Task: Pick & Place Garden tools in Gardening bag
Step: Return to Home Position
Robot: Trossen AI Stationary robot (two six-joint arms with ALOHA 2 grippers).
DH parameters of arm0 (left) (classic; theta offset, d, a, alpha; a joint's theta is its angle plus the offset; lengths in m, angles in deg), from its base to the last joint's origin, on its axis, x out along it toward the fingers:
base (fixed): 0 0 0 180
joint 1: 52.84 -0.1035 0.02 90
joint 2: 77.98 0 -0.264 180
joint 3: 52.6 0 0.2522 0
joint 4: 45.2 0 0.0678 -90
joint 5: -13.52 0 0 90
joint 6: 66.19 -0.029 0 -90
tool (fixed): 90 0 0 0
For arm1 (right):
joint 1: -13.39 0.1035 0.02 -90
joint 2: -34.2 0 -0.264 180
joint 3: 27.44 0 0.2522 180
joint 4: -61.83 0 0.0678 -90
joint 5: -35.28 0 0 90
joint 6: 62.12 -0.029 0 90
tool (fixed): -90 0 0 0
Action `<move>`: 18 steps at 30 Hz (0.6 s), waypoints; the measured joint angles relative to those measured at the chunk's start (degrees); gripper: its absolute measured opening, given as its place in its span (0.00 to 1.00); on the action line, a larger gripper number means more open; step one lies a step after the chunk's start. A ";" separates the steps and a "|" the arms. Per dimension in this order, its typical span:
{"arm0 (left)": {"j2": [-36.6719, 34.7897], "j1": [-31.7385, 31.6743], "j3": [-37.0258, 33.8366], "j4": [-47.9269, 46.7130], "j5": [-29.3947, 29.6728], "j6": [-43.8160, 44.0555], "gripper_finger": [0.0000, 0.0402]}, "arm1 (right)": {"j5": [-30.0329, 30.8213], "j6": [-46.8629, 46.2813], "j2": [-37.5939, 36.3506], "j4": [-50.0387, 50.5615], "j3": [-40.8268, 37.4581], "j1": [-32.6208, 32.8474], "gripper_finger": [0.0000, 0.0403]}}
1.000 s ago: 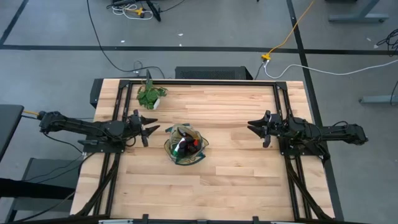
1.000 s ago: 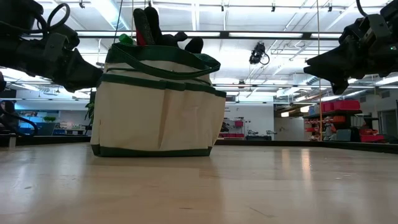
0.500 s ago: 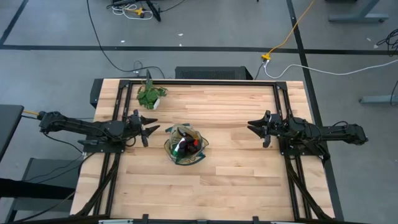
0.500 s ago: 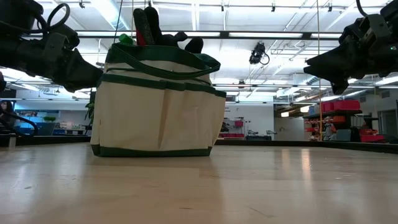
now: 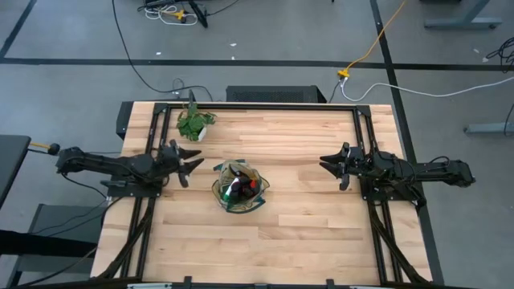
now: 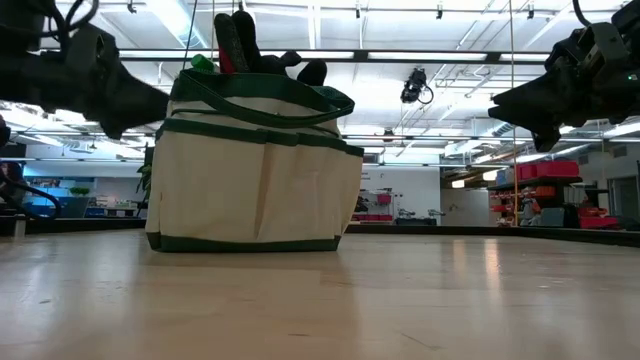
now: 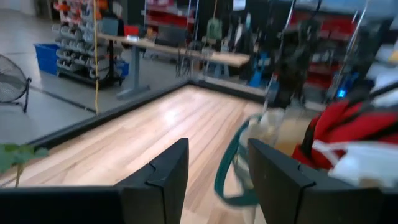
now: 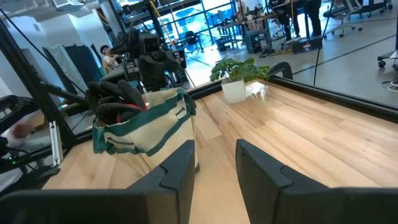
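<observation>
The beige gardening bag [image 5: 221, 190] with green trim stands upright on its base at the table's middle [image 6: 255, 170]. Garden tools stick out of its open top: red gloves [image 7: 348, 127], dark handles [image 6: 240, 45] and a bit of green [image 6: 203, 62]. My left gripper [image 5: 193, 164] hovers open just left of the bag, pointing level at it [image 7: 217, 149]. My right gripper [image 5: 325, 164] hovers open farther off on the bag's right, also pointing level toward it [image 8: 214, 149]. Neither has anything between its fingers.
A leafy green plant bunch [image 5: 195, 123] lies at the table's far left, behind my left gripper. Bare wood [image 5: 305, 233] stretches along the near side and between the bag and my right gripper. Black frame rails [image 5: 365, 128] run along the table's edges.
My left gripper has tipped up a little beside the bag and stays open. The bag, its tools and my right arm have kept still.
</observation>
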 joint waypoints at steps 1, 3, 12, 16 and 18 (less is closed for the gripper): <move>-1.26 0.00 0.00 0.06 -0.01 0.00 0.42 | 0.00 0.00 0.00 0.00 0.00 0.00 0.29; -3.32 0.00 0.00 -0.02 -0.01 0.00 0.42 | 0.00 0.00 0.01 0.01 0.00 -0.01 0.29; -7.68 0.00 0.00 -0.02 0.02 0.02 0.42 | -0.01 0.02 0.01 0.00 0.00 0.00 0.29; -7.64 0.00 0.00 -0.02 0.02 0.00 0.42 | 0.00 0.00 0.01 0.00 0.00 0.00 0.29; -7.61 0.00 0.00 -0.02 0.02 0.00 0.42 | 0.00 0.00 0.01 0.00 0.00 0.00 0.29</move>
